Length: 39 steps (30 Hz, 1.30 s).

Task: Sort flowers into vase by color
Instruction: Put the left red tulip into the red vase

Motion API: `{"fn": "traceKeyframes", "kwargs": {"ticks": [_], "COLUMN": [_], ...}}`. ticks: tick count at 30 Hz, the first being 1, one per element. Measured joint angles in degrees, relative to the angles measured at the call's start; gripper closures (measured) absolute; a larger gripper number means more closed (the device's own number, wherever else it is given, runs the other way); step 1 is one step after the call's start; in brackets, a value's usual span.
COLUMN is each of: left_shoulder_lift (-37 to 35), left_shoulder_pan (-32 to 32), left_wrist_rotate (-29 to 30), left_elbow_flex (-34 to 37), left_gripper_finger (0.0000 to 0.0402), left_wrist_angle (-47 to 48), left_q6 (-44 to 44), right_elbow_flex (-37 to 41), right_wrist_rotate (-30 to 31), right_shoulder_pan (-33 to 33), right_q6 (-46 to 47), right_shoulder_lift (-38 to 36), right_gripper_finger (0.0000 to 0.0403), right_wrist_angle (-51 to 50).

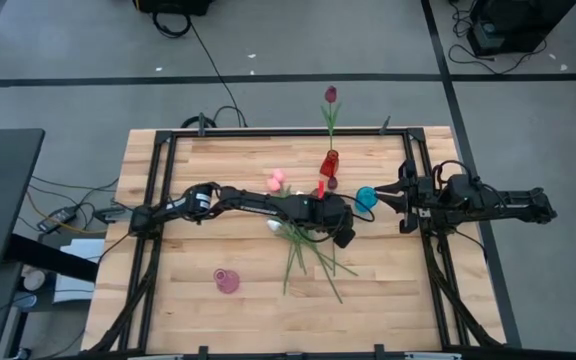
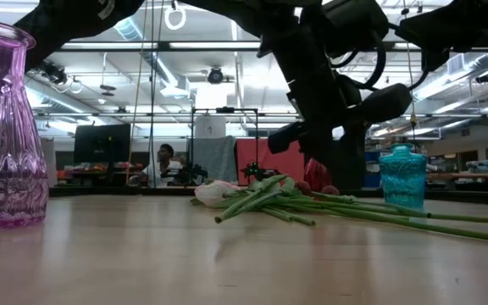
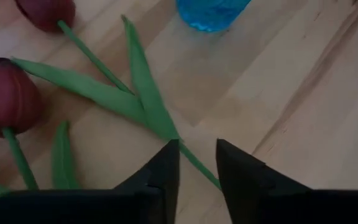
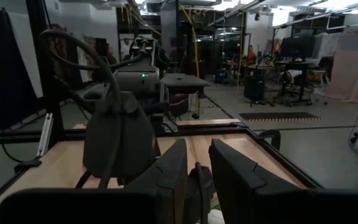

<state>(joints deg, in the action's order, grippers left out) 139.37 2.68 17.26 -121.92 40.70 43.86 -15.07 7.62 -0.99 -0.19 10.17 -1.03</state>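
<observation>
Several tulips (image 1: 306,248) lie in a loose pile on the table, stems fanned toward the near edge. One dark red tulip (image 1: 331,96) stands in the red vase (image 1: 329,163). My left gripper (image 3: 197,165) is low over the pile, open, with a finger on each side of a thin green stem (image 3: 188,154); I cannot tell if they touch it. Two dark red heads (image 3: 8,96) lie beside it. The blue vase (image 1: 367,197) stands just beyond. My right gripper (image 4: 197,171) waits at the table's right side, fingers a little apart, holding nothing.
A pink glass vase (image 1: 227,281) stands toward the near left, large in the low view (image 2: 2,127). Pink heads (image 1: 276,181) lie left of the red vase. The blue vase (image 2: 403,175) stands between the two grippers. A black frame (image 1: 158,200) borders the table.
</observation>
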Motion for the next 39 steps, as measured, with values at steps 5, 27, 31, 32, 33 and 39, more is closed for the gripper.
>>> {"fn": "traceKeyframes", "kwargs": {"ticks": [5, 27, 31, 32, 33, 39], "left_shoulder_lift": [0.84, 2.87, 0.16, -0.68, -1.37, -6.77], "left_shoulder_pan": [-0.13, -1.64, -2.11, -2.2, -2.27, -2.32], "left_wrist_rotate": [-0.08, 2.87, 4.66, 5.47, 6.19, 8.6], "left_elbow_flex": [0.32, 0.4, 0.45, 0.45, 0.45, 0.45], "left_gripper_finger": [0.0213, 0.0389, 0.0396, 0.0397, 0.0397, 0.04], "left_wrist_angle": [-1.22, 3.75, 10.26, 12.05, 12.94, 12.44], "left_q6": [0.08, -6.57, -7.52, -7.51, -7.53, -12.0], "right_elbow_flex": [0.0, -0.04, -0.04, -0.04, -0.04, -0.04], "right_wrist_rotate": [0.0, 0.17, -0.24, -0.22, -0.24, -0.66], "right_shoulder_pan": [0.0, 0.0, 0.0, 0.0, 0.0, -0.08], "right_q6": [0.0, -0.13, -0.02, -0.02, -0.02, 0.18], "right_shoulder_lift": [0.0, -0.02, -0.11, -0.11, -0.11, -0.11], "right_gripper_finger": [0.0318, 0.0318, 0.0318, 0.0318, 0.0318, 0.0318], "right_wrist_angle": [0.03, -0.14, -0.31, -0.32, -0.44, -0.53]}}
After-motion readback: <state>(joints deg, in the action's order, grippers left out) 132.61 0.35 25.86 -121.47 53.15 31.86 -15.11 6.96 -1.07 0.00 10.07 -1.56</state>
